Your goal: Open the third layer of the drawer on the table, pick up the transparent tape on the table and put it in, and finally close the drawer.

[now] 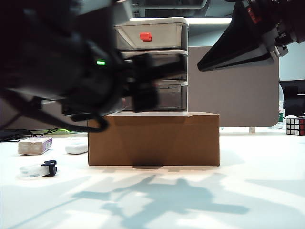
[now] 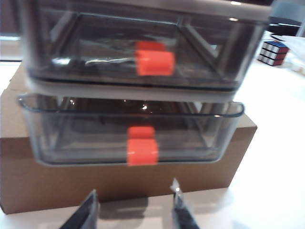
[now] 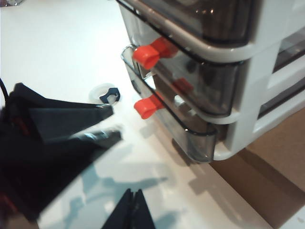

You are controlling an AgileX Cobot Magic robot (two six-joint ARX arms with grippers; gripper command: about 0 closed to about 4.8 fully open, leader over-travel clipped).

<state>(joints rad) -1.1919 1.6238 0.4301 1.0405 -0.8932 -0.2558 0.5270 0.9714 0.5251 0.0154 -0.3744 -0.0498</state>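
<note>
Three grey tiers make up the drawer (image 1: 152,67), which I see standing on a brown cardboard box (image 1: 154,139) near the middle of the table (image 1: 248,191). Going left to right in the exterior view: a white block with a purple label (image 1: 34,145) and a flat white oblong (image 1: 76,147) lie toward the table's left edge. Just in front of them rests the transparent tape (image 1: 38,169), its black clip pointing toward the box. My left arm fills the upper left, blurred, and reaches across the unit's lower tiers. The left gripper (image 2: 135,210) sits just in front of the third layer (image 2: 133,136), fingers spread apart with nothing between them, below its orange-red handle (image 2: 142,151). That tier is pulled out past the one above. The right gripper (image 3: 133,210) hangs over the table before the unit, fingers pressed together, empty. A Rubik's cube (image 1: 295,126) sits at the table's far right edge.
</note>
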